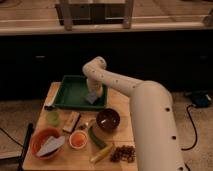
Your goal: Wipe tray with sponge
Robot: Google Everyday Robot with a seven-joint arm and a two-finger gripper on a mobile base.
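Note:
The dark-green tray lies at the back of the small wooden table. My white arm reaches from the lower right over the table and bends down into the tray's right side. The gripper points down at the tray's right front corner, and the pale blue-grey sponge sits right under it on the tray floor. The arm's wrist hides most of the gripper.
In front of the tray stand a green cup, a tan block, a dark brown bowl, an orange bowl with a grey-white cloth, a small orange cup, a cucumber, a banana and grapes.

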